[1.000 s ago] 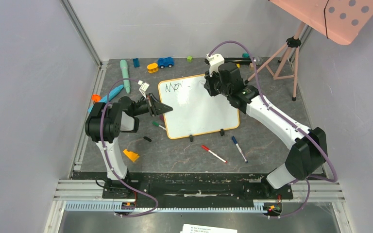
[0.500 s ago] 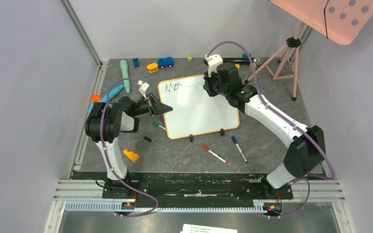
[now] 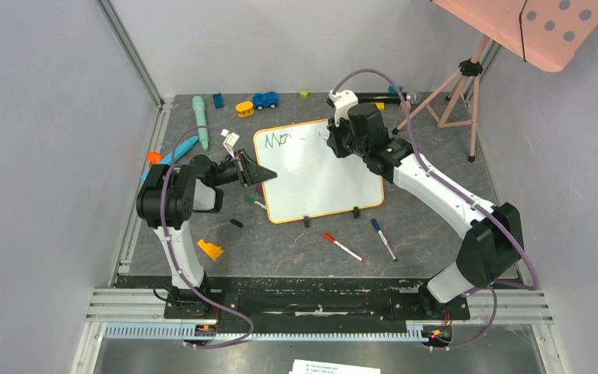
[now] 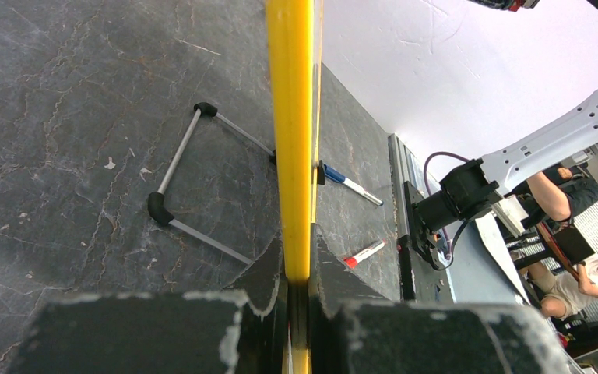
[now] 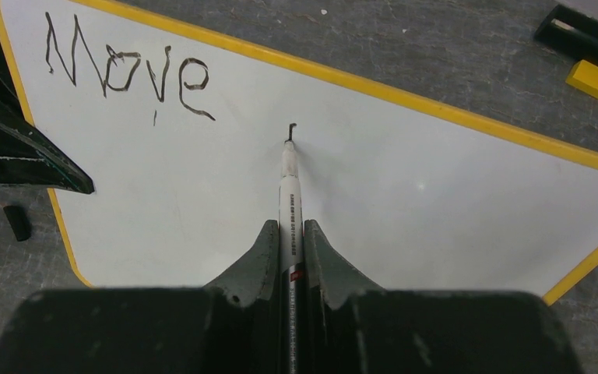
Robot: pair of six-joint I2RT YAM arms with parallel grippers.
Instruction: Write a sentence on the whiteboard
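Observation:
The whiteboard (image 3: 319, 175) with its orange frame lies tilted mid-table; it also fills the right wrist view (image 5: 405, 195). The sentence (image 5: 124, 74) reads "Move" at the board's top left, with a small new hook stroke (image 5: 290, 131) to its right. My left gripper (image 3: 265, 175) is shut on the board's left frame edge (image 4: 290, 140). My right gripper (image 5: 289, 230) is shut on a white marker (image 5: 287, 187) whose tip touches the board at the hook stroke. In the top view the right gripper (image 3: 336, 144) sits over the board's upper right part.
A red marker (image 3: 342, 247) and a blue marker (image 3: 383, 238) lie in front of the board. A green-capped marker (image 3: 254, 202) lies by its left edge. Toys line the back and left: a blue car (image 3: 265, 100), yellow piece (image 3: 244, 108), teal tool (image 3: 201, 121), orange wedge (image 3: 209, 249). A pink tripod (image 3: 458, 93) stands back right.
My right gripper with the marker has stayed at about the same place over the board. The left gripper and board have stayed still.

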